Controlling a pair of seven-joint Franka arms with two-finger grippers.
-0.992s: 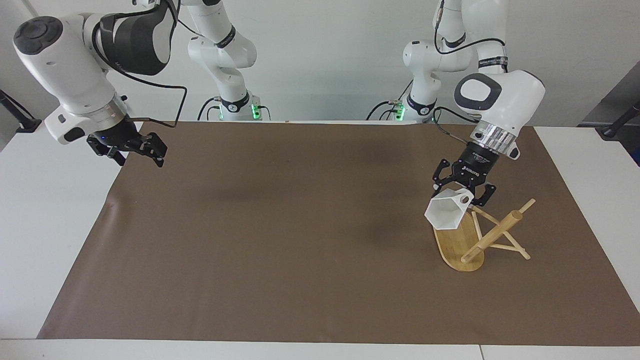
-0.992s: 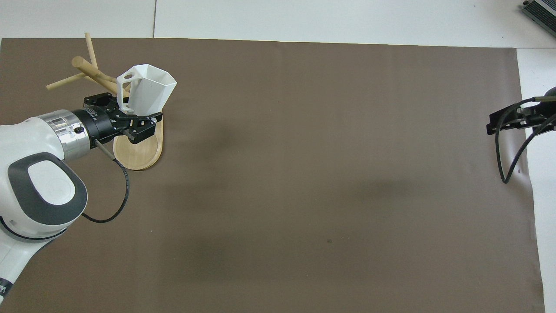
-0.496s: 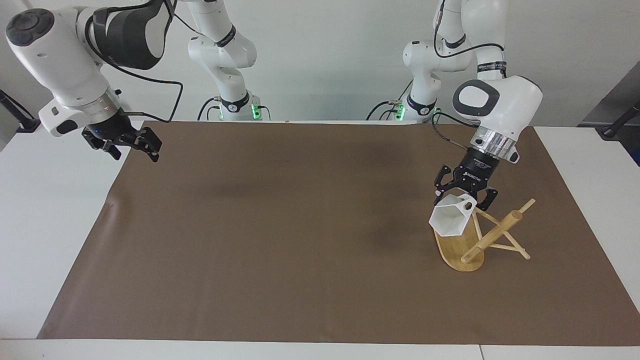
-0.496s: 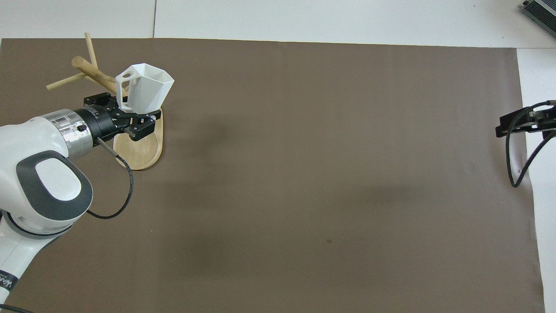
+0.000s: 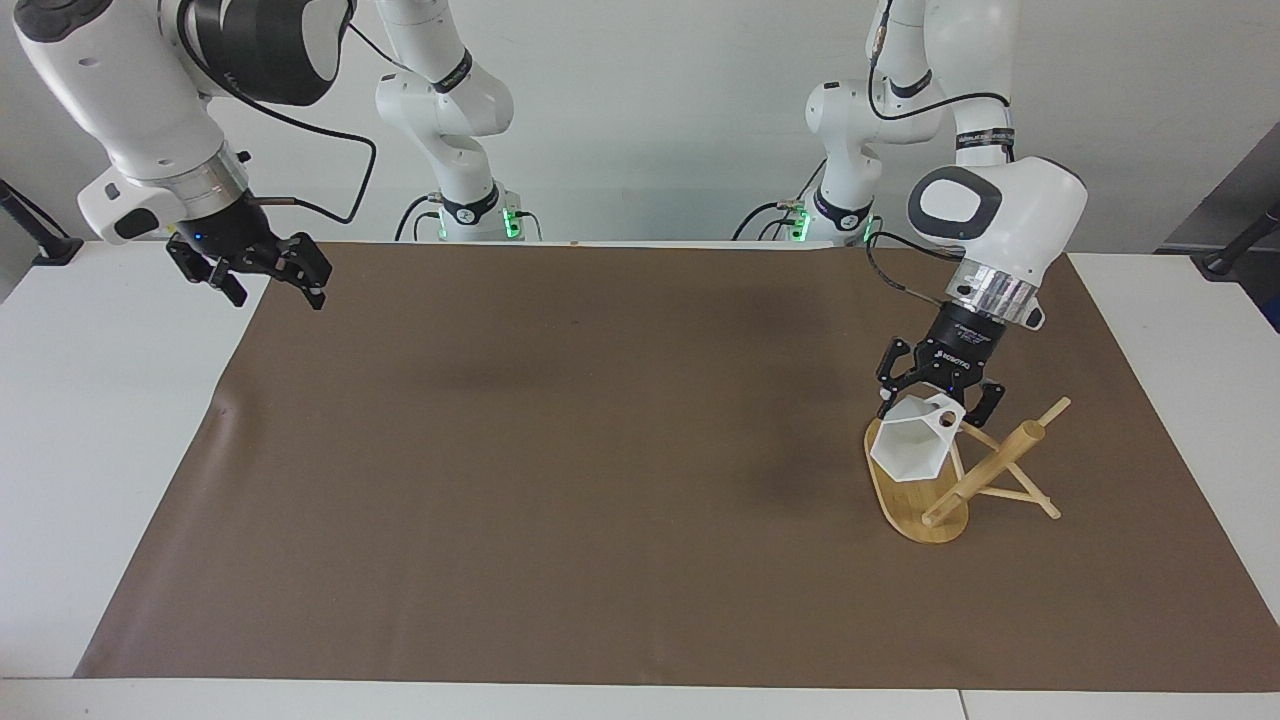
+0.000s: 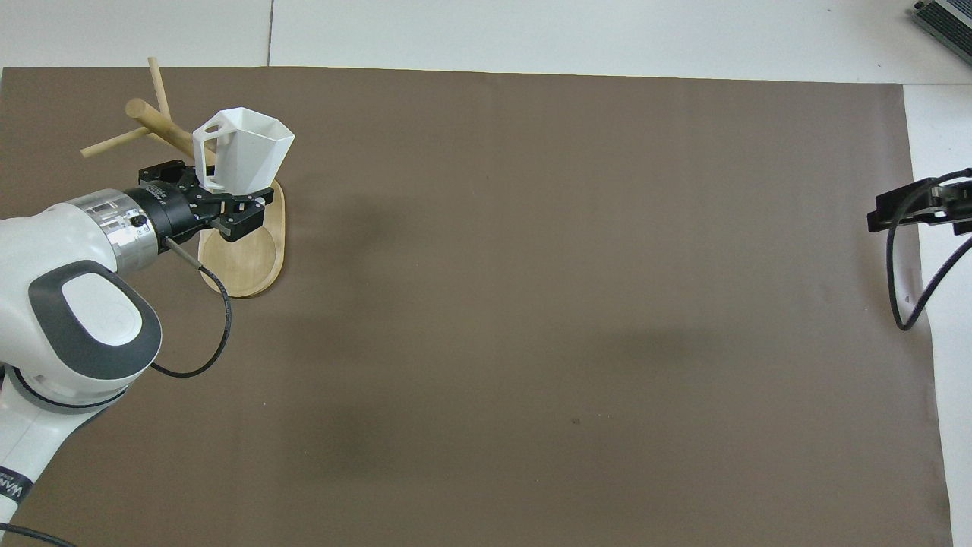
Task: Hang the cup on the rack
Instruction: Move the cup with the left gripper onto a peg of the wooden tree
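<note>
The white faceted cup (image 5: 910, 452) is held by its bottom in my left gripper (image 5: 938, 398), tilted with its mouth turned away from the robots. It hangs over the oval base of the bamboo rack (image 5: 915, 512). Its pierced handle (image 5: 944, 421) is close to the tip of a thin peg; I cannot tell whether they touch. In the overhead view the cup (image 6: 247, 152) covers part of the rack (image 6: 247, 266), with the left gripper (image 6: 216, 194) under it. My right gripper (image 5: 268, 282) is open and empty, raised over the mat's edge at the right arm's end (image 6: 911, 211).
A brown mat (image 5: 600, 450) covers most of the white table (image 5: 90, 450). The rack's thick post (image 5: 985, 468) leans in the view, with thin pegs sticking out of it beside the cup.
The left gripper has lowered the cup and brought it in toward the rack's post and peg. The right gripper has risen.
</note>
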